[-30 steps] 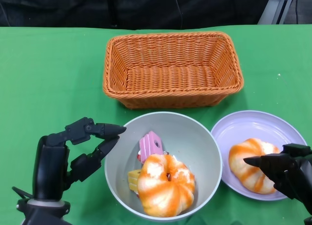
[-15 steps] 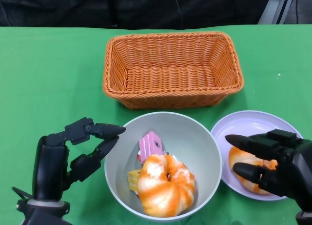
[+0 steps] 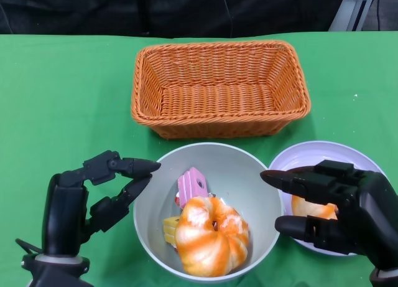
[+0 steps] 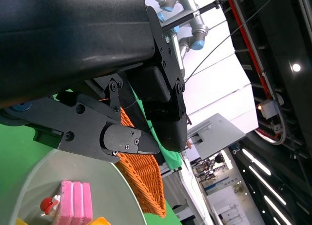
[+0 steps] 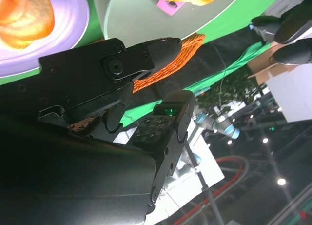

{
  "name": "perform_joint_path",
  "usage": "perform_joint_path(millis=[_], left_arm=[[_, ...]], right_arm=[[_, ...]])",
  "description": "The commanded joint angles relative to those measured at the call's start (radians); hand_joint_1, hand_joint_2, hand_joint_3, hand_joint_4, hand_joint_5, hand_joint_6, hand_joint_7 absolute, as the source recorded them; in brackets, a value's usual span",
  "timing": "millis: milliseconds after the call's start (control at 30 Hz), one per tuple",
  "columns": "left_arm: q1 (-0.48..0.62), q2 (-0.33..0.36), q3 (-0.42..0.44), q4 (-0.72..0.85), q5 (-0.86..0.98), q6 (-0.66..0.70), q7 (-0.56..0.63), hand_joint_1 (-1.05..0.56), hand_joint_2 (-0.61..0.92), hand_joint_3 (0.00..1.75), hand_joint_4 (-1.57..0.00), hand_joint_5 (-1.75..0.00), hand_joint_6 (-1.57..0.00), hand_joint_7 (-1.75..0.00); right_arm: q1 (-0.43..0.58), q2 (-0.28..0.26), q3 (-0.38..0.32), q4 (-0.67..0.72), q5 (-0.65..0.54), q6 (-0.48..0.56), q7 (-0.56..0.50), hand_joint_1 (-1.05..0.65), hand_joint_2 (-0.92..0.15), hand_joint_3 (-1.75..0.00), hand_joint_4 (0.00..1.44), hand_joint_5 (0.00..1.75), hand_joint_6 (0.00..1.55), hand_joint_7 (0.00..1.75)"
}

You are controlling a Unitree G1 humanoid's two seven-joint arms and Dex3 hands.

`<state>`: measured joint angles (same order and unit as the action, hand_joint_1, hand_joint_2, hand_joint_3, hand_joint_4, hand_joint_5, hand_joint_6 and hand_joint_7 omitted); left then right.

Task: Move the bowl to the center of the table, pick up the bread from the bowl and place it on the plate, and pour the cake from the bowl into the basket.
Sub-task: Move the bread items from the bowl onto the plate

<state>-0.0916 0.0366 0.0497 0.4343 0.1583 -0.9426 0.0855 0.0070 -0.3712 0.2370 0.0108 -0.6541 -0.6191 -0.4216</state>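
The pale grey bowl (image 3: 231, 167) sits at the near middle of the table. It holds an orange-and-white bread (image 3: 211, 234), a pink cake slice (image 3: 191, 185) and a small yellow piece (image 3: 170, 228). My left hand (image 3: 99, 193) hovers just left of the bowl's rim, fingers apart and holding nothing. My right hand (image 3: 333, 206) is spread over the lavender plate (image 3: 323, 155), fingertips close to the bowl's right rim. It partly hides a second bread (image 3: 310, 207) on the plate. The right wrist view shows that bread (image 5: 24, 10) on the plate (image 5: 73, 20).
An orange wicker basket (image 3: 217, 88) stands empty behind the bowl, its near wall close to the bowl's far rim. Green cloth (image 3: 62, 100) covers the table. The left wrist view shows the bowl (image 4: 58, 171), the cake (image 4: 73, 203) and the basket (image 4: 141, 176).
My right hand has moved left over the plate toward the bowl, its fingers spreading and covering more of the plate's bread. The left hand and bowl have not moved.
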Motion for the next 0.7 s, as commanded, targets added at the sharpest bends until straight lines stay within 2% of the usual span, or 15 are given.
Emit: perform_joint_path(millis=[33,300,567,700], left_arm=[[-0.009,0.007,0.01,0.011,0.001,-0.014,0.019,-0.19,0.92,0.22,-0.8,-1.07,-1.0,-0.53],[-0.012,0.001,0.012,0.015,0.004,-0.02,0.021,-0.21,0.92,0.2,-0.8,-1.06,-1.0,-0.52],[-0.003,-0.005,0.014,-0.011,0.001,-0.004,0.02,-0.22,0.92,0.23,-0.8,-1.06,-1.01,-0.52],[-0.001,-0.006,0.018,-0.026,0.007,0.005,0.025,-0.22,0.92,0.22,-0.8,-1.05,-1.01,-0.52]], right_arm=[[-0.015,-0.003,-0.017,-0.016,0.002,-0.021,0.02,-0.72,-0.92,-0.06,0.8,0.25,0.8,0.01],[-0.043,-0.002,-0.006,0.006,0.021,-0.05,0.094,-0.71,-0.92,-0.04,0.78,0.25,0.79,0.0],[-0.115,-0.004,0.025,0.106,-0.004,-0.109,0.128,-0.72,-0.92,-0.08,0.78,0.25,0.78,0.0],[-0.156,-0.01,0.05,0.169,0.035,-0.142,0.195,-0.71,-0.92,-0.05,0.77,0.23,0.78,0.0]])
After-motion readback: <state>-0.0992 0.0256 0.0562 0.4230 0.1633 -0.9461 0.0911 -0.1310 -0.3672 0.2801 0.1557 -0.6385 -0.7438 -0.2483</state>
